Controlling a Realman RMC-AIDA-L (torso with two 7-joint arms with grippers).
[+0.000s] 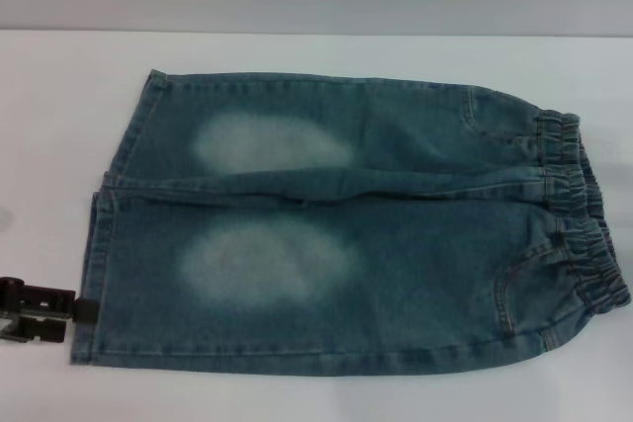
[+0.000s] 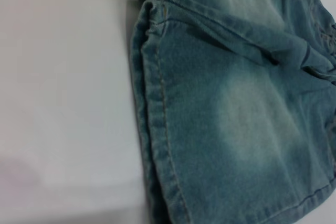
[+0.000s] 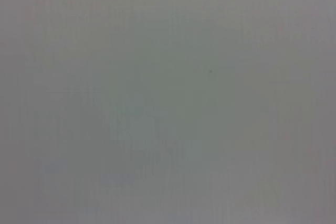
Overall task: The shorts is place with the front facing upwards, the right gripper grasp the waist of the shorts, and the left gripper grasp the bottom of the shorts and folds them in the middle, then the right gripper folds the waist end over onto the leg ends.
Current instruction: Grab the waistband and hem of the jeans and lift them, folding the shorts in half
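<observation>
Denim shorts lie flat; left claw, wide open, meets the near leg hem

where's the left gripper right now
In the head view, the left gripper sits at the far left edge, beside the near leg hem of the shorts.

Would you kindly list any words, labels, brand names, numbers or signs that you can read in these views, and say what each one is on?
None: no readable text appears in any view.
The shorts show only stitching and two pale faded patches, no tag or brand mark.
The left gripper, at the near leg hem, bears no legible marking.
The white table is plain.
The right wrist view shows only a blank grey surface.
</observation>
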